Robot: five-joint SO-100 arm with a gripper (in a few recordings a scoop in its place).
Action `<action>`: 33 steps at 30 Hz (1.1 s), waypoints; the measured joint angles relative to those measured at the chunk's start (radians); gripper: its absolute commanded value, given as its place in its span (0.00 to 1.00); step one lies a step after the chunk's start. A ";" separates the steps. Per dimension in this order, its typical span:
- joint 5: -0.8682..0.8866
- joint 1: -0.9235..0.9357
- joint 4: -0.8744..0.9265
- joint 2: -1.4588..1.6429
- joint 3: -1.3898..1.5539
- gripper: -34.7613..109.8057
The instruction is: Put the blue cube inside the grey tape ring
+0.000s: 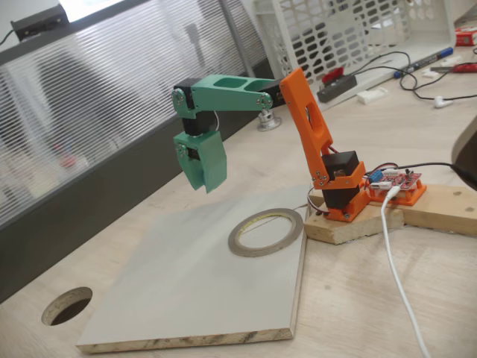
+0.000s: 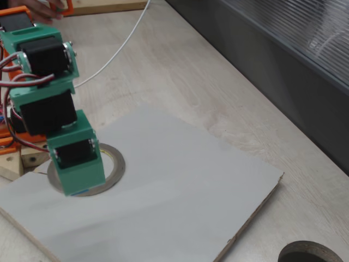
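Observation:
The grey tape ring [image 1: 266, 232] lies flat on the pale grey board [image 1: 186, 291], close to the arm's base; its hole shows bare board in a fixed view. My green gripper [image 1: 203, 179] hangs above the board, pointing down, left of the ring and clear of the surface. From the other side, the gripper [image 2: 82, 188] stands in front of the ring [image 2: 115, 164] and covers most of it. The jaws stand slightly apart, closed on the blue cube. The blue cube is hidden in one fixed view; in the other a thin blue edge of it shows under the gripper.
The board [image 2: 180, 185] lies on a light wooden table. A round dark hole [image 1: 67, 305] is cut in the table off the board's corner. The orange base [image 1: 339, 190] sits on wood blocks with a white cable [image 1: 395, 261]. A white basket [image 1: 335, 30] stands behind.

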 measured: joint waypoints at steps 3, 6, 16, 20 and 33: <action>0.000 0.003 0.000 0.011 0.000 0.24; 0.000 0.003 0.000 0.018 0.006 0.24; 0.000 -0.080 -0.006 0.304 0.402 0.24; 0.000 -0.176 -0.008 0.423 0.566 0.24; 0.000 -0.209 -0.160 0.719 0.973 0.24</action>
